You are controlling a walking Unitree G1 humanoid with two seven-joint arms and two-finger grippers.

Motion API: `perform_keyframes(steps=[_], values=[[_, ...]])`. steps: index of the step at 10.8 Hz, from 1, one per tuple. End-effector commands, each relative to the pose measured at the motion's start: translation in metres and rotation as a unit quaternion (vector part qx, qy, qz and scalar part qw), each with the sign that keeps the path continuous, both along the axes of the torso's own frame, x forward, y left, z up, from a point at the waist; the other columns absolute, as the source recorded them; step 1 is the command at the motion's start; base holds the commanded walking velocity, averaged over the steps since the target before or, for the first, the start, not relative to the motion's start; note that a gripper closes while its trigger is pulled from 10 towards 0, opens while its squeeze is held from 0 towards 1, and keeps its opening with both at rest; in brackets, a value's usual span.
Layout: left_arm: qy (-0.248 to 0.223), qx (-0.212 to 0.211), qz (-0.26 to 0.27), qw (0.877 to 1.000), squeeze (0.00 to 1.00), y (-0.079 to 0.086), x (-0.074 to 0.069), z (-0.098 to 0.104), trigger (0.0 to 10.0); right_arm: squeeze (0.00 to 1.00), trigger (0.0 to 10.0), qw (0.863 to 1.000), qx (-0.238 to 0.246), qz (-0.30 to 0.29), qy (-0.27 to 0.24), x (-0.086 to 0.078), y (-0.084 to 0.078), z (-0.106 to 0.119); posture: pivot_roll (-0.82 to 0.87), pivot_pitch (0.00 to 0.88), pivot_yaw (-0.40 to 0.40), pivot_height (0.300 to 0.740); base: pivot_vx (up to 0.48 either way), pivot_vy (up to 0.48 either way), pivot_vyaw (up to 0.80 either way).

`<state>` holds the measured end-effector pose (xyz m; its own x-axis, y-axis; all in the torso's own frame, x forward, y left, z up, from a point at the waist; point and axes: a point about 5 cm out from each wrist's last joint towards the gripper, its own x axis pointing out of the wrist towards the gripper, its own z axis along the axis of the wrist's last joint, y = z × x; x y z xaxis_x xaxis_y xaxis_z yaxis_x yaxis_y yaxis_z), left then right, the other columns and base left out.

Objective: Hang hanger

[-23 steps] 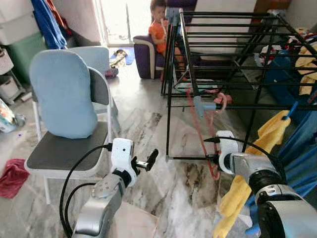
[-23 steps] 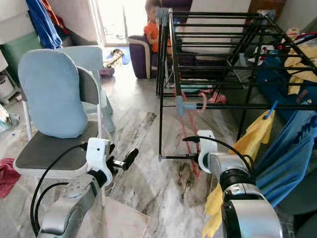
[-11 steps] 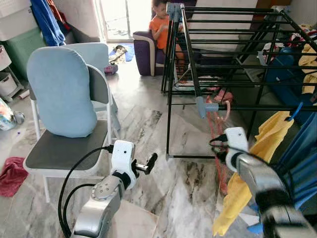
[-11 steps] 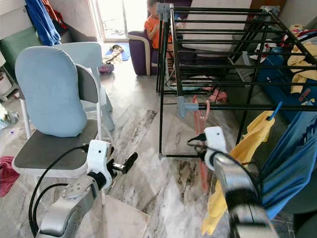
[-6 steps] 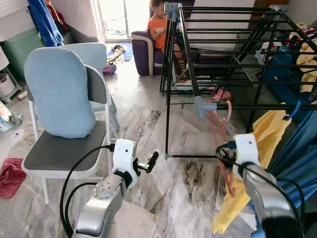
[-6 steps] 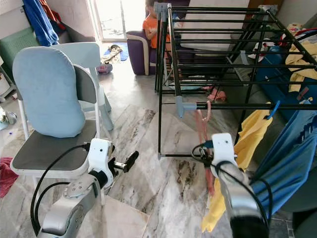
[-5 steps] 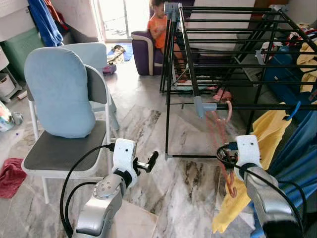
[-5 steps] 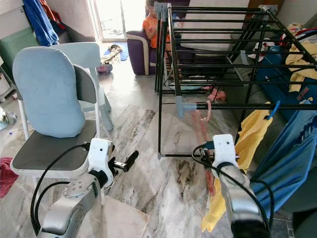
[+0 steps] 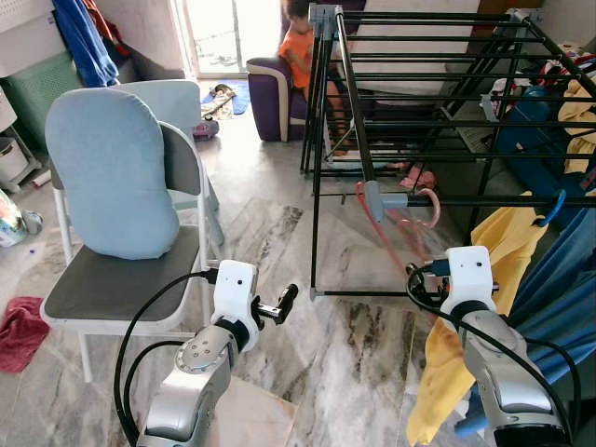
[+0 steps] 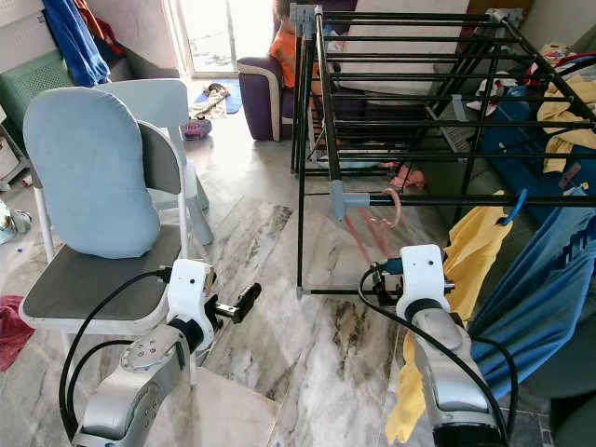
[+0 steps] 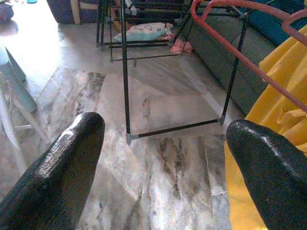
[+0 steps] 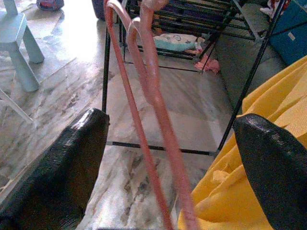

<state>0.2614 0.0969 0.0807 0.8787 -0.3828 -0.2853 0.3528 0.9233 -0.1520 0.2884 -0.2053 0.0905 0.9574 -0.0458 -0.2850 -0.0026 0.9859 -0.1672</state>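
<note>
Nearest me, my left gripper (image 9: 286,300) is held low over the marble floor (image 9: 270,242), jaws spread and holding nothing. My right gripper (image 12: 172,143) sits below the rack's front bar, jaws wide apart — the pink hanger (image 12: 153,91) runs between them, touching neither. Its hook (image 10: 393,207) is over the rack (image 9: 354,121) bar, beside the grey corner joint (image 10: 337,200). A yellow cloth (image 9: 484,279) hangs just right. Farther left stands a chair (image 9: 116,177); beyond, a person (image 9: 300,56) sits.
</note>
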Motion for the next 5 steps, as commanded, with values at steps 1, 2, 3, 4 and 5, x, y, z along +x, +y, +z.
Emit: perform_keyframes(steps=[1,2,3,4,5], values=[[-0.005,0.008,0.002,1.0,0.0,0.0,0.0012,0.0005,10.0,1.0,10.0,1.0,-0.001,0.001,-0.016,0.0043,0.0022,0.0078,-0.08,0.0,-0.026,0.74,-0.326,0.0,0.0],[-0.006,0.01,0.003,1.0,0.0,0.0002,0.0011,0.0008,10.0,1.0,10.0,1.0,0.0,0.002,-0.018,0.0044,0.0031,0.0087,-0.07,0.0,-0.027,0.74,-0.322,0.0,0.0],[-0.006,0.011,0.004,1.0,0.0,0.0004,0.0012,0.0007,10.0,1.0,10.0,1.0,0.0,0.002,-0.019,0.0049,0.0041,0.0084,-0.07,0.0,-0.029,0.74,-0.326,0.0,0.0],[-0.007,0.011,0.005,1.0,0.0,0.0005,0.0013,0.001,10.0,1.0,10.0,1.0,0.001,0.003,-0.02,0.0056,0.0052,0.0089,-0.07,0.0,-0.029,0.74,-0.341,0.0,0.0],[-0.007,0.012,0.005,1.0,0.0,0.0007,0.0017,0.0011,10.0,1.0,10.0,1.0,0.001,0.003,-0.022,0.0063,0.0059,0.0093,-0.07,0.0,-0.028,0.74,-0.341,0.0,0.0]])
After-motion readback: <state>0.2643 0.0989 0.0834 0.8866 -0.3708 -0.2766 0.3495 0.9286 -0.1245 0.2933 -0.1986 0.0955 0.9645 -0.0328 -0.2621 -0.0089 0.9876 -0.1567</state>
